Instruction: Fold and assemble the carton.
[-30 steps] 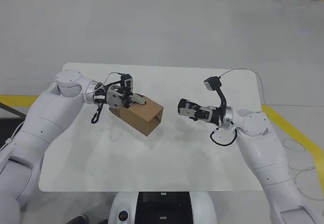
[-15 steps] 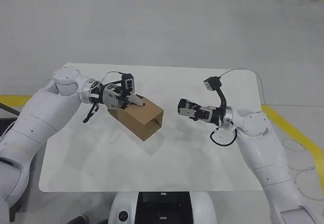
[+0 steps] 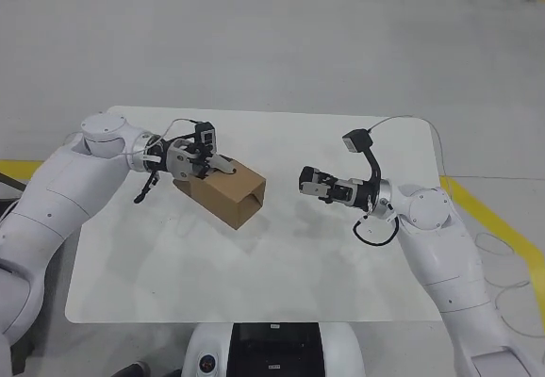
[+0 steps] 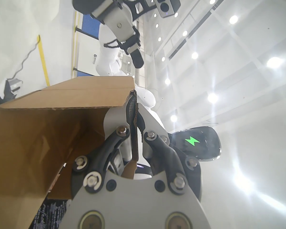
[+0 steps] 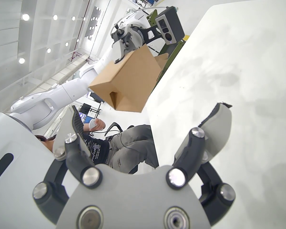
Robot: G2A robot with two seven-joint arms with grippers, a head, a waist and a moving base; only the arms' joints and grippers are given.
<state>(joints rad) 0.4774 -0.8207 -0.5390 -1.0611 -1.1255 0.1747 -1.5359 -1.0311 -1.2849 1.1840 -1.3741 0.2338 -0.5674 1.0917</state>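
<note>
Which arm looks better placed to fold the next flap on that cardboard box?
Probably the right. The left gripper is shut on a wall of the carton, so it is busy holding it. The right gripper is open and empty, and faces the carton's near end across a gap.

Left wrist view: we log one clear sign, green lightning-bolt symbol (image 4: pixel 192 141), lit, bright against dark glossy rounded housing (image 4: pixel 206 150). Symbol stands alone; we make out no letters or digits with it. Same view: small dark label (image 4: pixel 94 58) on white arm shell farther off, too small for us to read. Carton (image 3: pixel 227 191): brown faces in top view and right wrist view, inner wall in left wrist view; we read no print on them.
</note>
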